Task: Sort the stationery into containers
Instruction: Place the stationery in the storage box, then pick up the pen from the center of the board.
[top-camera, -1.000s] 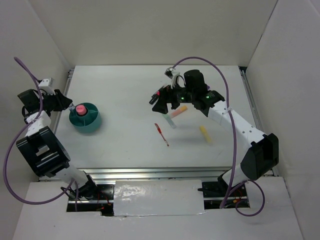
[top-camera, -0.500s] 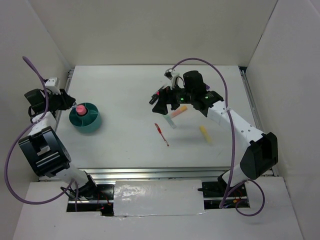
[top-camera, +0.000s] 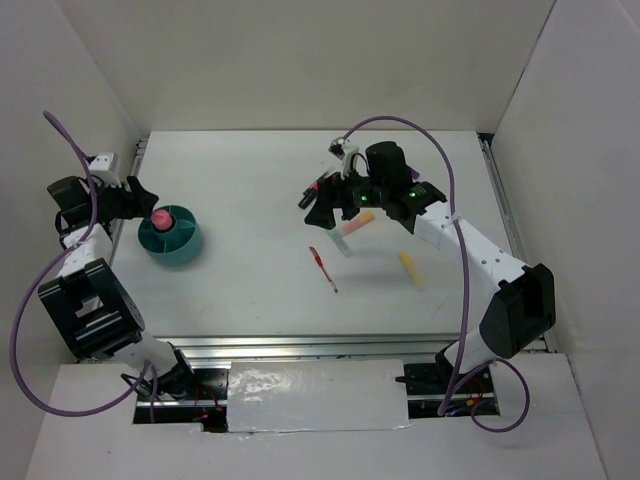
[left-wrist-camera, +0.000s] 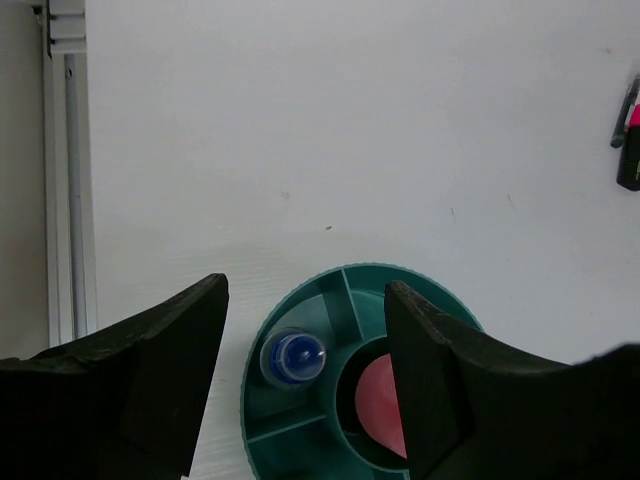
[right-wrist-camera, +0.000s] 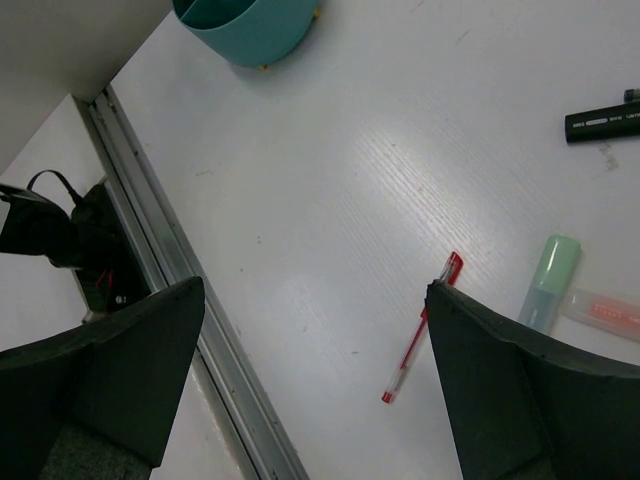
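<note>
The left tool (left-wrist-camera: 305, 300) hangs directly over the teal cup (left-wrist-camera: 310, 295) with its two fingers spread wide and nothing between them. The cup's rim shows in the gap, and the fingers do not touch it. The cup stands upright on the white desk (top-camera: 250, 180) and is divided into a round centre well and outer sections. A pink highlighter (left-wrist-camera: 378, 400) stands in the centre well, and a clear blue-capped tube (left-wrist-camera: 293, 355) stands upright in the outer section just beside that well. The right tool (right-wrist-camera: 315, 310) hangs over the desk well apart from the cup, on the cup's right in the top view, with its fingers likewise wide open and empty. Below it lie loose pieces of stationery, all well away from the cup. A thin red pen (right-wrist-camera: 420, 330) lies flat between the cup and a yellow highlighter (top-camera: 409, 266). A pastel green highlighter (right-wrist-camera: 550, 280) lies just beyond the red pen on the side away from the cup, with an orange highlighter (right-wrist-camera: 605, 310) just beside it. A black marker (right-wrist-camera: 605, 122) lies apart from these, also far from the cup.
</note>
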